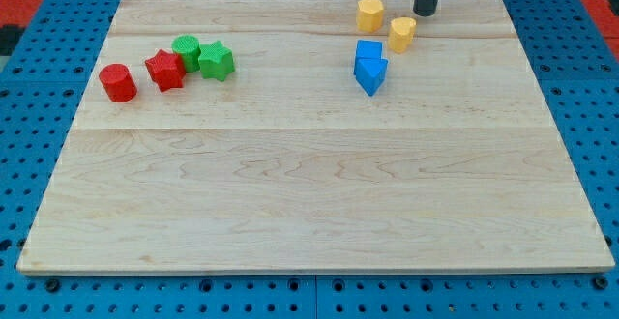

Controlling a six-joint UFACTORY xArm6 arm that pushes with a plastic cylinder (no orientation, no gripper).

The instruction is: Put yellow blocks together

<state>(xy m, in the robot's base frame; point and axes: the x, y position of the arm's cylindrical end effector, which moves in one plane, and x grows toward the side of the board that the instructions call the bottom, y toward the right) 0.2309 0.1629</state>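
Two yellow blocks lie near the view's top, right of centre. One yellow block, hexagon-like, is to the left; the other yellow block is a little lower and to the right, a small gap apart. My tip stands just up and right of the second yellow block, close to it but apart.
Two blue blocks sit touching just below the yellow ones. At the view's left are a red cylinder, a red star, a green cylinder and a green star. The wooden board rests on a blue pegboard.
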